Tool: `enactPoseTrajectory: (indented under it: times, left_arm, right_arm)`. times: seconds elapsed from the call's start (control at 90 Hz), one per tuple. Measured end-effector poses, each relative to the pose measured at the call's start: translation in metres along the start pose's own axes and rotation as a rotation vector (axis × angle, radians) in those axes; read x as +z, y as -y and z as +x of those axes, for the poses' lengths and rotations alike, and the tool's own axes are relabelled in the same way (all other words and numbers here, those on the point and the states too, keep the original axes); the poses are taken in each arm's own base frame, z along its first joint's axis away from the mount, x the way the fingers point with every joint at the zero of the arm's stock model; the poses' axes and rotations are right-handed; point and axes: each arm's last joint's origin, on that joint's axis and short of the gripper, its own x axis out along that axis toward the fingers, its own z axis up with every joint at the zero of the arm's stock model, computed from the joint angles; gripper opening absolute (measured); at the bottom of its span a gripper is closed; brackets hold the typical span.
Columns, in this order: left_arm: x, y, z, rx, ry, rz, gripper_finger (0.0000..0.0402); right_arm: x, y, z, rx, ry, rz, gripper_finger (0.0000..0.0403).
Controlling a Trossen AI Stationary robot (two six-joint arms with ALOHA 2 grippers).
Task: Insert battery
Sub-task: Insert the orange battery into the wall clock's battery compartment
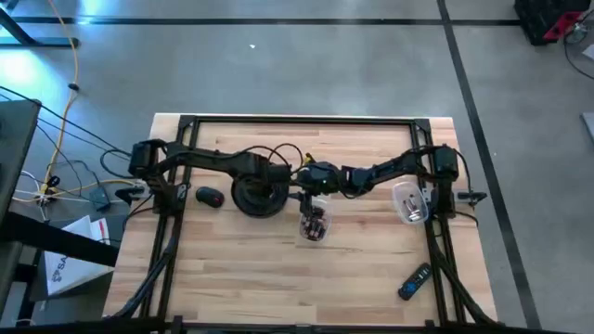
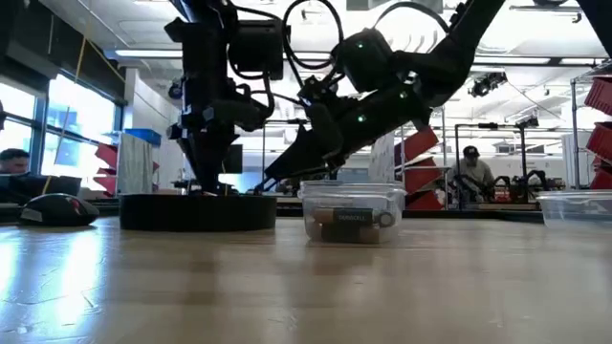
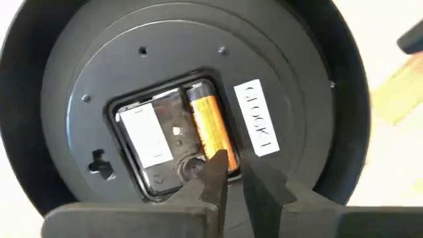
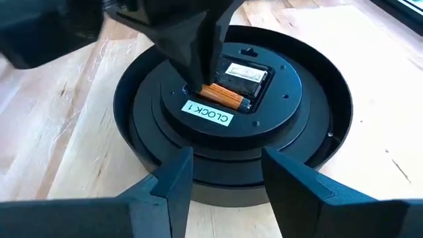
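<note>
Left tool [image 3: 232, 177] tips at battery [image 3: 210, 122] end, inside clock [image 3: 192, 79] compartment

The matt black plastic clock [image 4: 231, 125], lying face down on the pale, smooth-grained wooden table [image 1: 241, 269], carries a glossy orange metallic battery [image 3: 210, 125] and a white paper label [image 3: 256, 117], while the container [image 2: 352, 212] nearby looks like clear glossy plastic.
</note>
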Motion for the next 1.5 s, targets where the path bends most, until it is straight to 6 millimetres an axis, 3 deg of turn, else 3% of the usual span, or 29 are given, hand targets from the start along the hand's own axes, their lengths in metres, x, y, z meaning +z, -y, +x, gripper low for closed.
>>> enactPoseTrajectory:
  times: [0.722, 1.122, 1.5]
  left_arm:
    - [-0.001, -0.001, 0.0, -0.015, -0.029, -0.03, 0.0]
    - [0.003, 0.001, 0.011, 0.027, -0.014, -0.017, 0.0]
    - [0.004, -0.002, 0.005, 0.078, 0.051, -0.006, 0.0]
  right_arm:
    - [0.0, 0.0, 0.0, 0.0, 0.0, 0.0, 0.0149]
    - [-0.001, 0.0, 0.0, 0.0, -0.002, 0.002, 0.0149]
    - [0.0, 0.0, 0.0, 0.0, -0.002, 0.001, 0.0149]
